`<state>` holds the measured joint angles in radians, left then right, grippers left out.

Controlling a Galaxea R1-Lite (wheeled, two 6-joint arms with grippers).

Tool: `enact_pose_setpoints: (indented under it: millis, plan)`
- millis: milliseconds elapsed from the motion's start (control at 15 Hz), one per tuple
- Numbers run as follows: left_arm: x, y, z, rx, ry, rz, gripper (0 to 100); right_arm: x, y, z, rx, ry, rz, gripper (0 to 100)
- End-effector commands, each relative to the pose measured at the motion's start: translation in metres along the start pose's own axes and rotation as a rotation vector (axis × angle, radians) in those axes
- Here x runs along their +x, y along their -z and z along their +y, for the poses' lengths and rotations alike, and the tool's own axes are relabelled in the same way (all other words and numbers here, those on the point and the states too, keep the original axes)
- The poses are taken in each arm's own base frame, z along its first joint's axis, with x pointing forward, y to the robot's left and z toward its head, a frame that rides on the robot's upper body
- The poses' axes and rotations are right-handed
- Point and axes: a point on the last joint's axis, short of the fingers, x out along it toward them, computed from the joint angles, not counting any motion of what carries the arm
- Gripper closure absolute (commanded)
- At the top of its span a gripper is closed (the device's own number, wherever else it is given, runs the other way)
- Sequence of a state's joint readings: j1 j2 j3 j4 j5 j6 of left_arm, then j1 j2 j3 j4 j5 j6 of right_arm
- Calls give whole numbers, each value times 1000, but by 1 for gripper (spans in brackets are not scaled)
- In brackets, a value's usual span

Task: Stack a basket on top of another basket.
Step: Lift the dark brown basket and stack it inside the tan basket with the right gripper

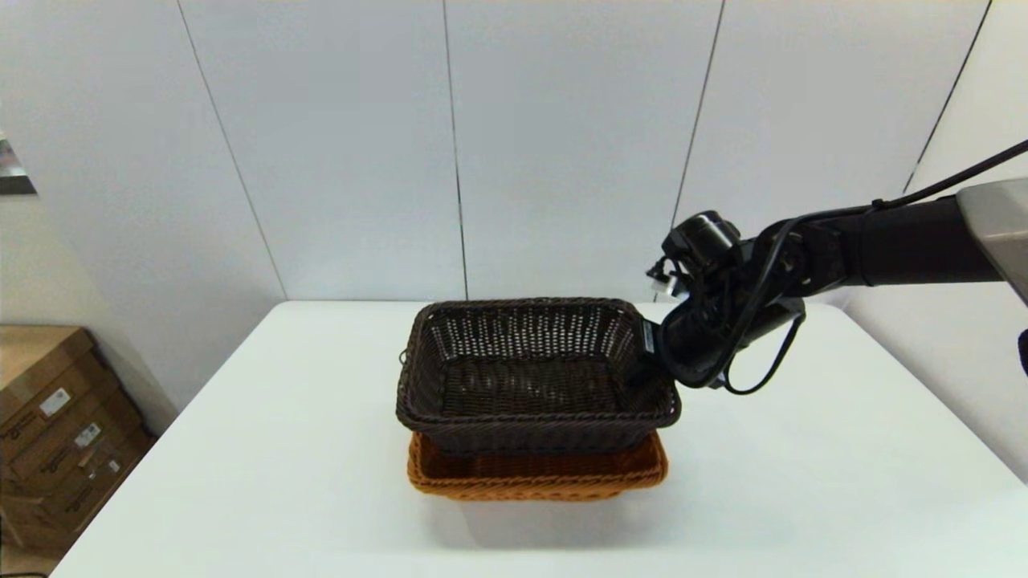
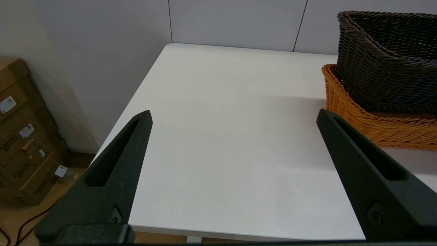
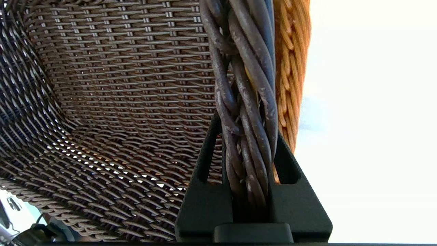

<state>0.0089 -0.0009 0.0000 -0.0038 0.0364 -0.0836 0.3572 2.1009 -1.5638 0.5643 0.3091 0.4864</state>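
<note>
Right wrist view — dark basket [image 3: 112, 95] rim betw. jaws

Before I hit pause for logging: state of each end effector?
Left end effector: open, holding nothing.
Right end effector: closed on dark brown woven wicker basket rim.

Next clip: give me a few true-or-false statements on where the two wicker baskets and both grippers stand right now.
1. The right gripper is shut on the braided rim of the dark brown woven wicker basket. True.
2. The dark basket sits beside the orange-tan woven wicker basket. False: it is over it, partly nested.
3. The left gripper holds the orange-tan basket. False: it is open, over the bare white table.
4. Cardboard boxes stand on the floor left of the table. True.
</note>
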Motion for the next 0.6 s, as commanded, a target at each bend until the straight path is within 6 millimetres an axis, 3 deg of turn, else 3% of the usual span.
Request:
enact_pose_setpoints:
  millis: [67,600]
  plan:
    - [0,0,0,-1,-1,0,0,5,3,-2,3,7,22,100]
    - [0,0,0,-1,-1,0,0,21,5,-5,7,23,56,100]
